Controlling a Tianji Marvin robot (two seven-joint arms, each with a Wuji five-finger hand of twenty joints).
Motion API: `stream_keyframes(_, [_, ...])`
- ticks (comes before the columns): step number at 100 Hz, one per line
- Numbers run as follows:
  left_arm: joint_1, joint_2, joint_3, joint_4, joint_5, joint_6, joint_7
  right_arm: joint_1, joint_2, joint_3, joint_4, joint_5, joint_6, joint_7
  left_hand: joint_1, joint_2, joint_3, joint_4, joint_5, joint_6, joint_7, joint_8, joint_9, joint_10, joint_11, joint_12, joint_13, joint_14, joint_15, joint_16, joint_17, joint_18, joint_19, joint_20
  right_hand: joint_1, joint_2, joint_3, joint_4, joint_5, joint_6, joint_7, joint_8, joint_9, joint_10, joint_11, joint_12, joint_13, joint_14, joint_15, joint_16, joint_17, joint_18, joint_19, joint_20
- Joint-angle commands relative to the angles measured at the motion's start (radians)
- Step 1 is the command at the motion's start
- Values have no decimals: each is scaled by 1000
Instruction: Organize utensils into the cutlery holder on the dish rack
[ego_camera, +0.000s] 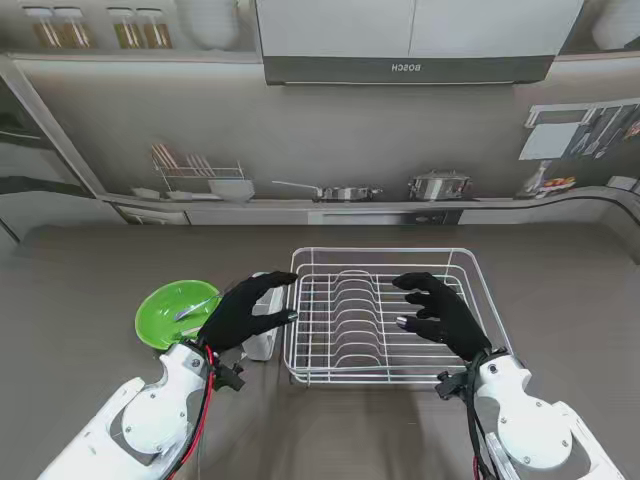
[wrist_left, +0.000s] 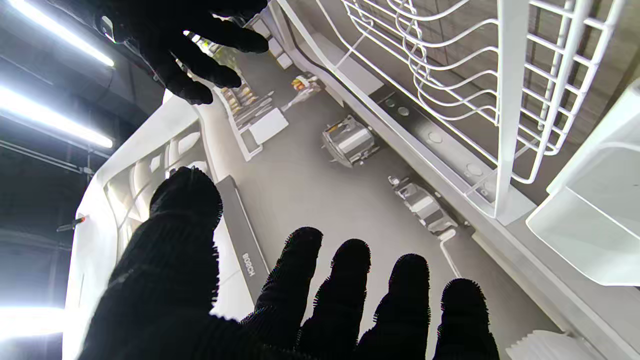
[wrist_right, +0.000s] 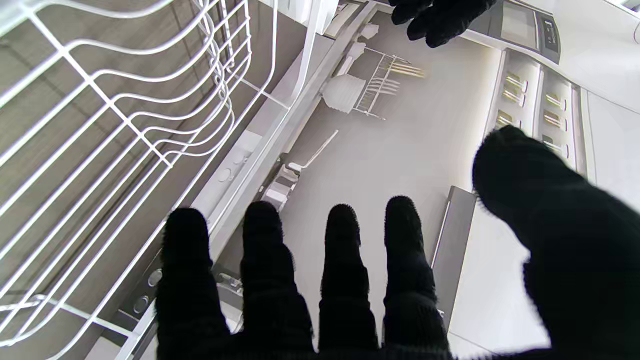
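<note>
A: Nearest to me, what are the hands doing?

B: The left hand (ego_camera: 243, 312) hovers with its fingers spread and nothing in them, over the white cutlery holder (ego_camera: 262, 338) clipped to the left side of the dish rack (ego_camera: 385, 315). The right hand (ego_camera: 440, 312) is the same, splayed and empty, above the rack's right half.

A: And the utensils?

B: A little farther left, on the green plate (ego_camera: 175, 311), lies something metallic (ego_camera: 196, 307), likely a spoon or fork; I can't tell which. It's just beside the left hand, untouched.

A: What could go wrong?

B: I'd judge the utensil lies flat on a curved plate, so gloved fingertips may slide off it or tip the plate. The left hand also covers the holder, so a careless sweep could knock it off the rack
</note>
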Motion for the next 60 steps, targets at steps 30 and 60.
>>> stream_keyframes(30, [-2, 2, 1, -5, 9, 4, -22, -8, -1, 1, -9, -2, -2, 16, 15, 45, -29, 39, 1, -11, -5, -4, -8, -7, -3, -9, -11, -7, -10, -10, -9, -15, -24, -9, -33, 13, -23, 29, -25, -25, -13, -24, -30, -30, -1, -10, 7, -26, 6, 11, -4, -27, -24, 26])
stream_keyframes(60, [-43, 14, -23, 21, 200, 43, 25, 4, -7, -3, -6, 2, 23, -2, 18, 41, -14, 40, 44, -3, 11, 3, 44, 13, 19, 18, 31, 7, 30, 22, 21, -3, -6, 2, -32, 12, -23, 29, -22, -25, -13, -24, -27, -29, -1, -10, 10, -27, 8, 12, -5, -26, -24, 27])
